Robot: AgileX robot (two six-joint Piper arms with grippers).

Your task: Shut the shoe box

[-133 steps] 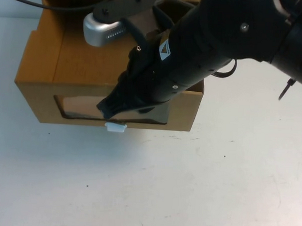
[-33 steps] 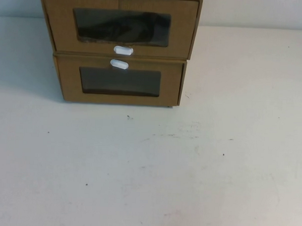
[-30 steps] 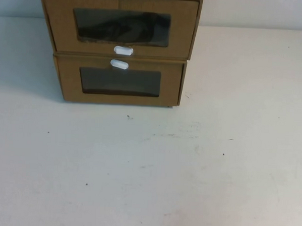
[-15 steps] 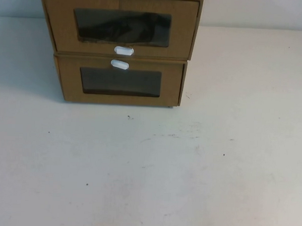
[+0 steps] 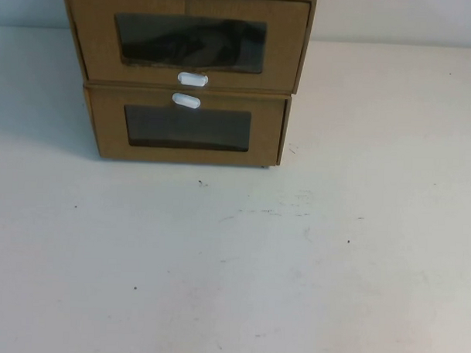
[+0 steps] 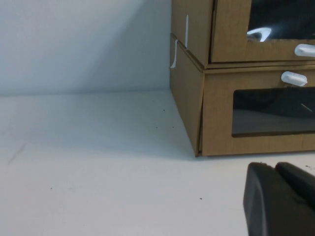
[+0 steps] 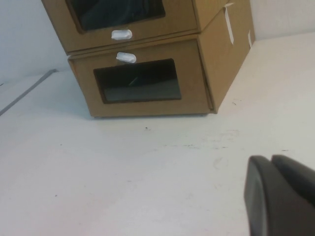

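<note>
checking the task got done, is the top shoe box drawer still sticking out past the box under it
No, in the high view the shoe box front sits about flush with the lower box, tab just below its window.

A second cardboard box (image 5: pixel 187 128) rests on a white table (image 5: pixel 294 264).

My only obstacle is the cardboard stack at the far edge of the worktop (image 5: pixel 310 256), toward its far left corner: the shoe box (image 5: pixel 190 35) sits on top, its drawer front flush, resting on the lower box (image 5: pixel 187 132). Bare surface runs from the stack to the near edge and out to the right edge, and a strip stays free along the stack's left side. My left gripper (image 6: pixel 280 199) and right gripper (image 7: pixel 280 194) hang low over that bare stretch, well apart from the boxes.
</note>
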